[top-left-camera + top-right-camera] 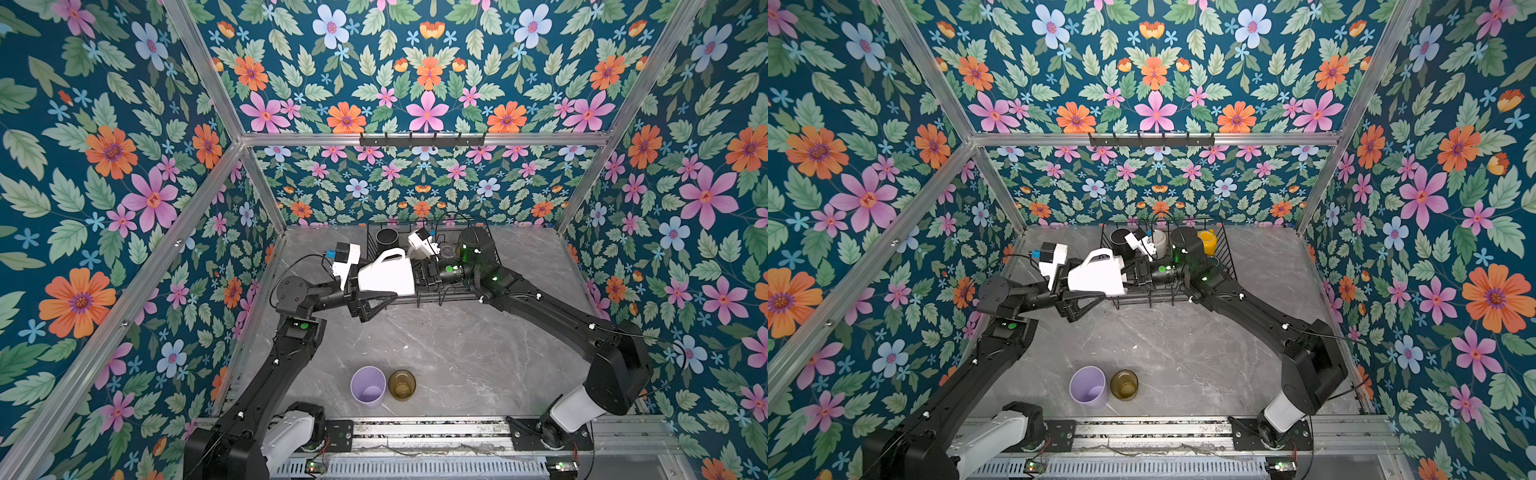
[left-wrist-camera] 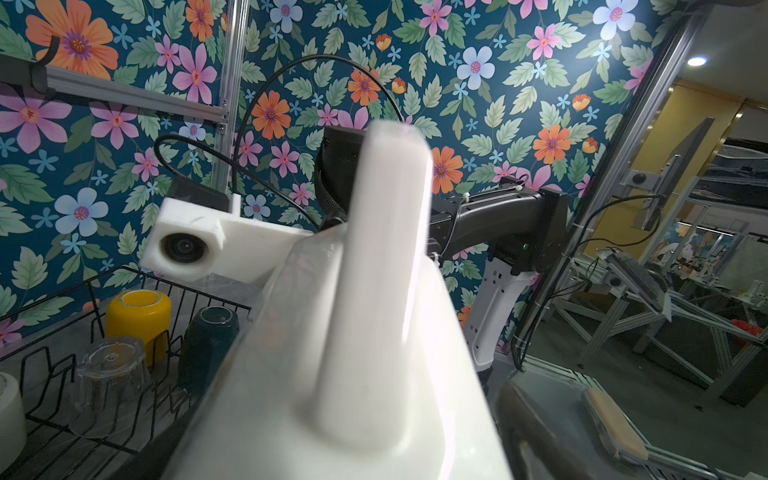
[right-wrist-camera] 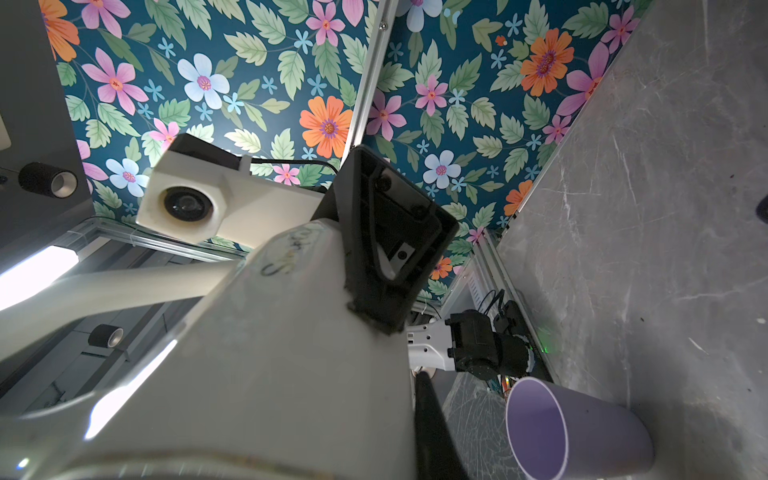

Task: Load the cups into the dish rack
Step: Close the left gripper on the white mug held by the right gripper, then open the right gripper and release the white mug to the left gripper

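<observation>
A white mug (image 1: 386, 276) hangs sideways over the rack (image 1: 444, 296) (lilac tumbler (image 1: 368, 387), amber glass (image 1: 402, 385) upright elsewhere).

white mug (image 1: 386, 274), lilac tumbler (image 1: 368, 386), olive-amber glass (image 1: 402, 385) (walls (image 1: 124, 166) floral)

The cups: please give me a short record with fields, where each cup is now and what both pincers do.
white mug: in the air, on its side, between both pincers, at the rack's front
left pincer: spread around the mug; grip unclear
right pincer: shut, seemingly on the mug's rim
in rack: black mug, yellow mug, clear glass, green mug, pale mug
on table: lilac tumbler, amber glass, both upright
</observation>
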